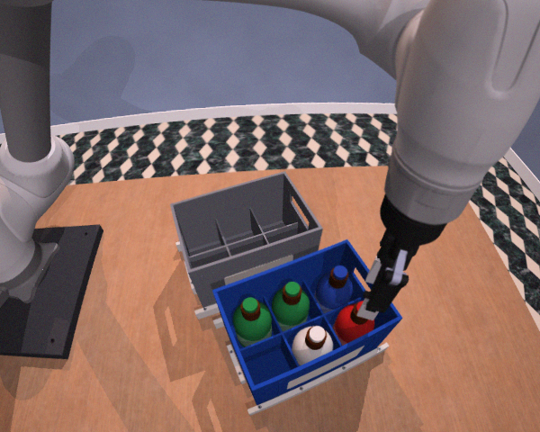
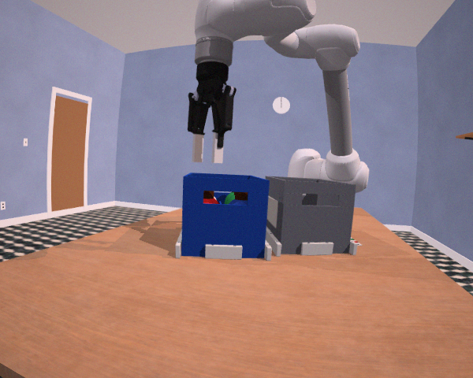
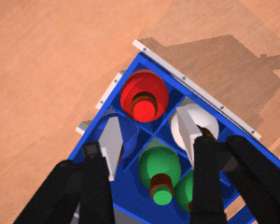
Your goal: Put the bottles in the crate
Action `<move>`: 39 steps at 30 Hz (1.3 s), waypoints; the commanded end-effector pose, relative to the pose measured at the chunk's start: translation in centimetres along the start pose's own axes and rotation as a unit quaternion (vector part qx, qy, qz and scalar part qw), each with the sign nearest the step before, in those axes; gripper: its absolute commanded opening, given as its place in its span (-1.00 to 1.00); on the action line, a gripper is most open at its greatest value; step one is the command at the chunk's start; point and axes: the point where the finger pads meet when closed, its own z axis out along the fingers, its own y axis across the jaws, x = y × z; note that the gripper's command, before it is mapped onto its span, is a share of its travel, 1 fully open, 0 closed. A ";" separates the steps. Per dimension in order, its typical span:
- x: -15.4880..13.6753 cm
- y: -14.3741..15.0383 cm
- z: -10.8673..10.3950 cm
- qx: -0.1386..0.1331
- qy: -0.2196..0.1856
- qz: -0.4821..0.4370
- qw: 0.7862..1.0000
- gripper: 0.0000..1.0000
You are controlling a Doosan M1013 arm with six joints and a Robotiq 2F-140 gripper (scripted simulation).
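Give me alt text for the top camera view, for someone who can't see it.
The gripper hangs, holding nothing, over a red bottle in a blue crate that also holds two green, one blue and one white bottle. An empty gray crate stands just behind it on the wooden table.

— Top view: high, angled down across the table (image 1: 446, 325), wall beyond; blue crate (image 1: 326, 367) and grey crate (image 1: 205, 279) mid-frame.

— Exterior: low at table height, farther back, facing the same crates side-on.

— Wrist: close, straight down between the fingers into the blue crate; shared by all three.
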 end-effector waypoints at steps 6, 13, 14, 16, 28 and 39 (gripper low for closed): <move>0.0 0.0 1.0 0.000 0.000 0.000 1.000 -0.24; 0.0 0.0 1.9 0.000 0.000 0.000 1.000 -0.24; 0.0 0.0 2.0 0.000 0.000 0.000 1.000 -0.24; 0.0 0.0 2.0 0.000 0.000 0.000 1.000 -0.24; 0.0 0.0 3.6 0.000 0.000 0.000 1.000 -0.24; 0.0 0.0 4.8 0.000 0.000 0.000 1.000 -0.24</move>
